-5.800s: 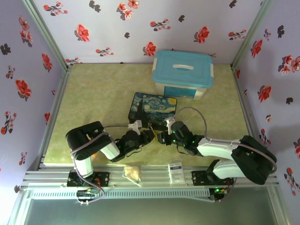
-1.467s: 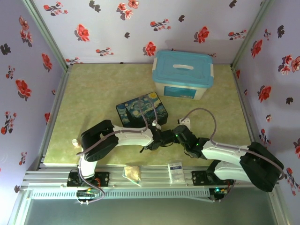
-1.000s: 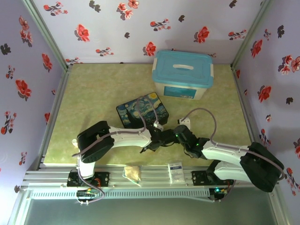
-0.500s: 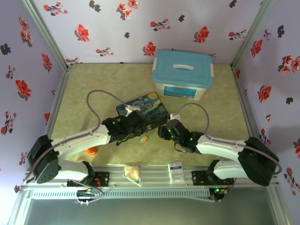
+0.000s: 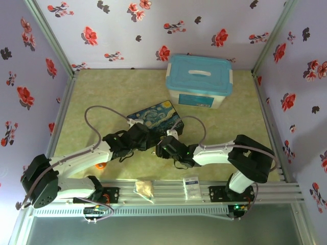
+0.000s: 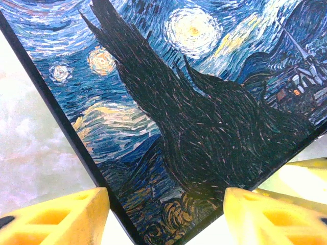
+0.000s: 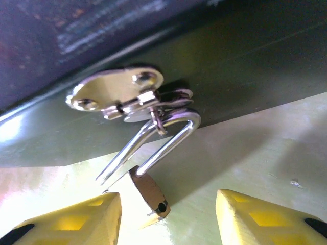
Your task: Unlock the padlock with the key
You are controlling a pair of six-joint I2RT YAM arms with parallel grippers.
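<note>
Two wide, empty hands: my left gripper (image 6: pixel 164 204) over the starry-night tin (image 6: pixel 194 112), my right gripper (image 7: pixel 166 209) just swung toward 9 o'clock to its hasp (image 7: pixel 117 92), where the padlock (image 7: pixel 148 194) hangs, shackle (image 7: pixel 173 132) sprung free, so unlocked, I reckon.

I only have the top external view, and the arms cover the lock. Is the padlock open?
Observer: In the right wrist view one leg of the shackle is out of the brass body of the padlock, so it looks open.
Operator: Where does it hang?
Observer: From the silver hasp on the painted tin.
Operator: Is it gripped?
Observer: No, the right fingers stand apart, one on each side of it.
</note>
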